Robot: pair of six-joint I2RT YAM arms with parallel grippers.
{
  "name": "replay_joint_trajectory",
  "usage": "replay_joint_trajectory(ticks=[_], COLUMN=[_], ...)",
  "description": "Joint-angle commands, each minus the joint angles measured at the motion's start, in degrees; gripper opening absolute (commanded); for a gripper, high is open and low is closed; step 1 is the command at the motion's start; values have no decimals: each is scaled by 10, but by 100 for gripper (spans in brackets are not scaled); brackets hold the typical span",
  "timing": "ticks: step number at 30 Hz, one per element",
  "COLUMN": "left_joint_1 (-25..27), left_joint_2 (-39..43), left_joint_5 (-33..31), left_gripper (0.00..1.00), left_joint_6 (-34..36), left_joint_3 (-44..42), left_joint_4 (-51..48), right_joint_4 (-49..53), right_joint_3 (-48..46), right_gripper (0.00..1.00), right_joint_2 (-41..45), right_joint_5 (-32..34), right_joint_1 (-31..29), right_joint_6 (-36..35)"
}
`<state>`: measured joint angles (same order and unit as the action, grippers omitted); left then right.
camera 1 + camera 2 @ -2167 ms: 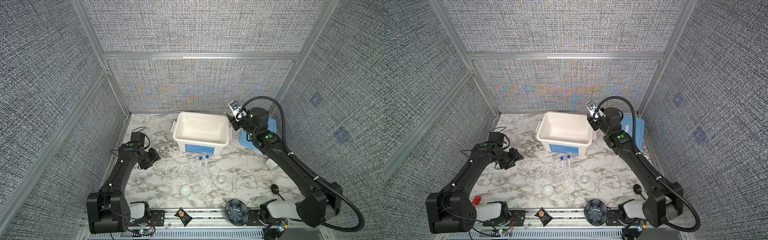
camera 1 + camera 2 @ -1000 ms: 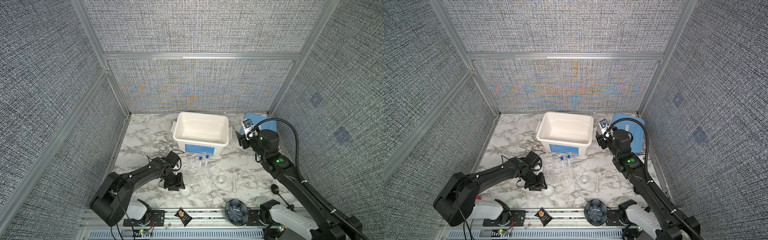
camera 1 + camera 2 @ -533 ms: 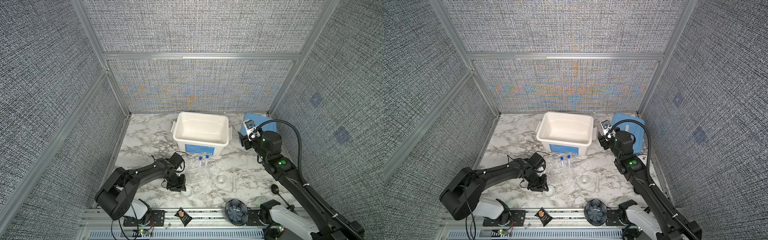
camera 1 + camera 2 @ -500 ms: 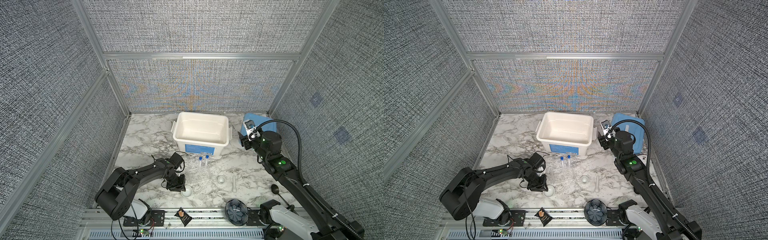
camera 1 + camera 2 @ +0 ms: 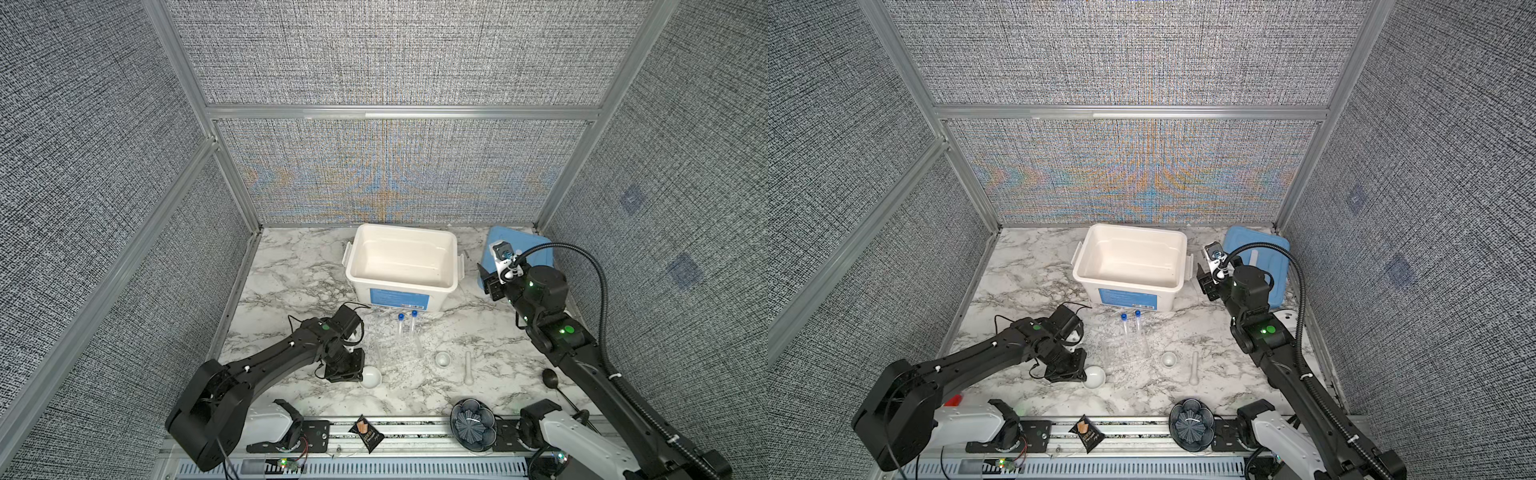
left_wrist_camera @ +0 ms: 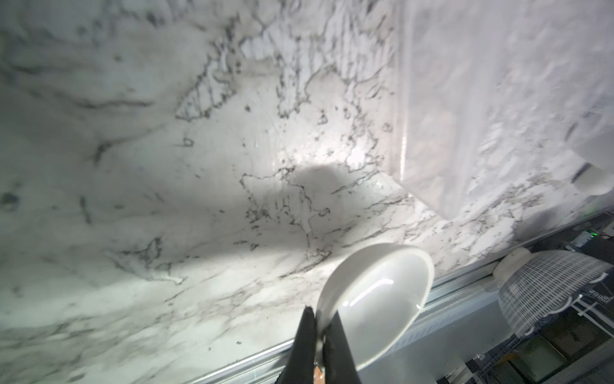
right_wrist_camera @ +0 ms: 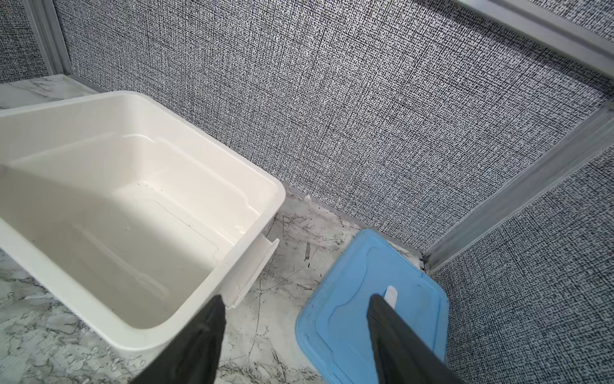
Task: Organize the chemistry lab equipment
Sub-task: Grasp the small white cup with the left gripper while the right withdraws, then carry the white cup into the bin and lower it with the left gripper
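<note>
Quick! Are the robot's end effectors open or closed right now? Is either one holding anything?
Left end effector: closed, pinching the rim of the white dish.
Right end effector: open, holding nothing.

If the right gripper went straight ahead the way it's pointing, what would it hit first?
Probably the grey back wall of the enclosure; the open right gripper points nearly level towards it, though depth is unclear.
</note>
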<state>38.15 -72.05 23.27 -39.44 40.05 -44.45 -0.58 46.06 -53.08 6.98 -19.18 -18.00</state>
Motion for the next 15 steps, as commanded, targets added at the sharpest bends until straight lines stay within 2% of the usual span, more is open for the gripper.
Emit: replay_joint_trajectory(ticks=[1,7,9,12,13,15], left_joint_1=[0,0,-1,-5,-6,-7], left_joint_2=[22,71,81,76,63,26], left_joint_5=[-46,-196,-253,-317,-337,-365], left_gripper=[0,0,0,0,0,0], left_joint_6=[-17,-137,-157,-139,-124,-93], left_joint_3=[36,149,193,278,313,383], left_joint_4=[-59,-206,-244,-254,-255,-258], right_joint_4=[-24,-13,-15,-25,-27,-25], right_joint_3=[6,57,72,86,88,94], right_gripper=[70,70,70,73,77,98], right_joint_2=[-5,-13,-20,-31,-35,-42], right_joint_5=[6,-8,-9,-11,-10,-5], right_joint_1=[0,0,0,0,0,0], right_joint_6=[14,20,24,32,36,44])
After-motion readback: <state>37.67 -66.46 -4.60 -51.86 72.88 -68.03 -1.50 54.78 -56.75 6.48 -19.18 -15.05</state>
